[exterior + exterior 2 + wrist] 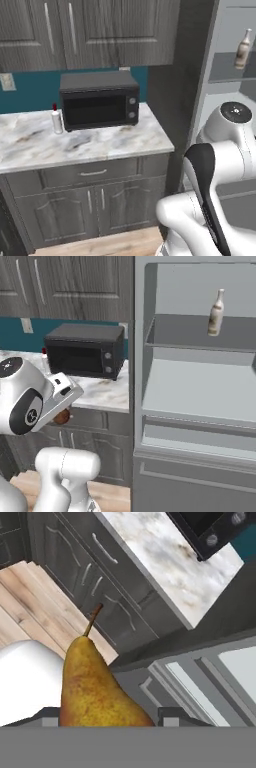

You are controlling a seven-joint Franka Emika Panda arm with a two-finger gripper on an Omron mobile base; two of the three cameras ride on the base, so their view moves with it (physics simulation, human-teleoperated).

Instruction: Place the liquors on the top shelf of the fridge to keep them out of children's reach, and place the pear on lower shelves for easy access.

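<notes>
The brown-orange pear (95, 687) stands stem-up between the finger tips of my gripper (107, 719), which is shut on it; it also peeks out under the hand as a small brown pear (62, 416). The pale liquor bottle (216, 313) with a brownish label stands upright on the dark grey top shelf (180, 336) of the open fridge (139, 371), also seen as a pale bottle (243, 49). The white liquor bottle with a red cap (56, 120) stands on the counter (105, 142), left of the microwave. The pale lower shelf (200, 391) and drawer front (200, 438) are bare.
A black microwave (99, 100) sits at the back of the marble counter. Dark grey cabinets run above and below it. The fridge's left wall rises right beside the counter's end. My hand hangs in front of the lower cabinet doors (100, 597), above the wooden floor (30, 607).
</notes>
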